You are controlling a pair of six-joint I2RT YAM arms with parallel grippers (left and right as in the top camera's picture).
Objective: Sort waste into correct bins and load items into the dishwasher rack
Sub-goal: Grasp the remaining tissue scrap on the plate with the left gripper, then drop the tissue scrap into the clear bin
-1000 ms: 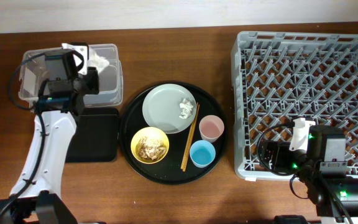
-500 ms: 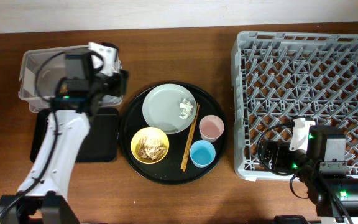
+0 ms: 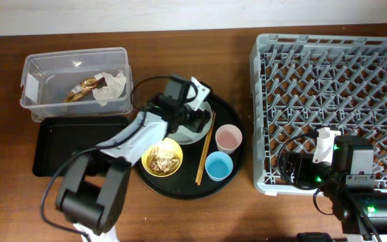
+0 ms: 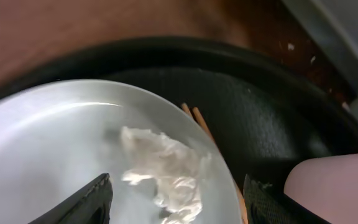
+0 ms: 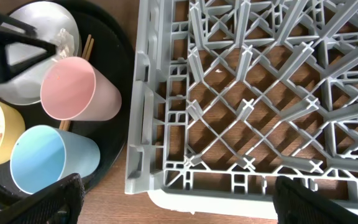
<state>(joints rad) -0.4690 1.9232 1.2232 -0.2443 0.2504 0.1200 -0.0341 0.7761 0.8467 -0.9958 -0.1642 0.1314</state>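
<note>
Only the overhead view takes in the whole layout. The rack [image 3: 331,81] fills the right of the bench [image 3: 193,54], the round tray [image 3: 180,187] lies at the middle, and the clear tub [image 3: 39,81] and the black tray [image 3: 66,144] are set at the left, tub behind tray. A foil wrapper [image 3: 82,87] and a tissue [image 3: 113,87] are seen inside the tub.

The left wrist view shows what lies under the left claw [image 4: 179,208]. A crumpled tissue [image 4: 166,171] rests on the plate [image 4: 42,143] near its rim, between the fingertips. These are spread wide to either side of it, and whether they touch it cannot be told. The chopsticks [image 3: 205,151] lie just past the plate's edge, with the pink cup [image 3: 228,138] close beyond them.

The yellow bowl [image 3: 144,161] with food scraps [image 3: 161,160] and the blue cup [image 3: 219,165] are placed toward the tray's front.

In the right wrist view the right claw [image 5: 178,208] is seen spread wide and empty over the rack's front left corner. A strip of bare bench is left between rack and round tray.
</note>
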